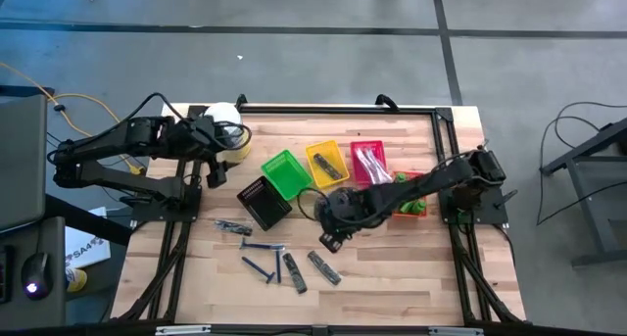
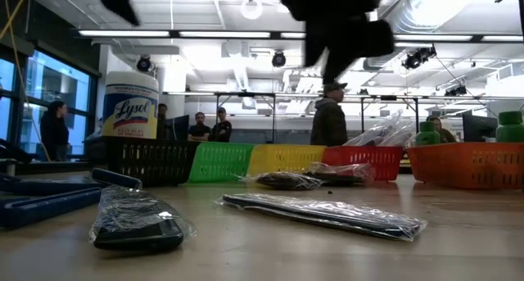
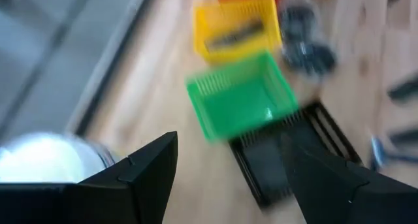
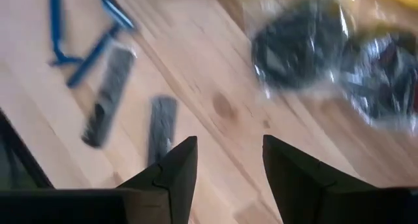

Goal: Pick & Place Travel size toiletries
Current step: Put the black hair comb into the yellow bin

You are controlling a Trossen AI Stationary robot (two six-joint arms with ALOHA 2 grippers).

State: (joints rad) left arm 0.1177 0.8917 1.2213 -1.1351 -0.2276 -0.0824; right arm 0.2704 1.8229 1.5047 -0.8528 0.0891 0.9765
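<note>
Right now my right gripper (image 4: 225, 168) hangs empty over mid-table, fingers apart. Nearest to it are two grey strips (image 4: 161, 126), lying just ahead with their long axes roughly in line with its reach. My left gripper (image 3: 228, 178), open, is moving well apart near the white tub (image 1: 223, 114).

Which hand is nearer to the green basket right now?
Left and right are close; the right hand looks slightly nearer, below-right of the green basket in the high view. The left hand is open to its left, beside the white tub.
</note>
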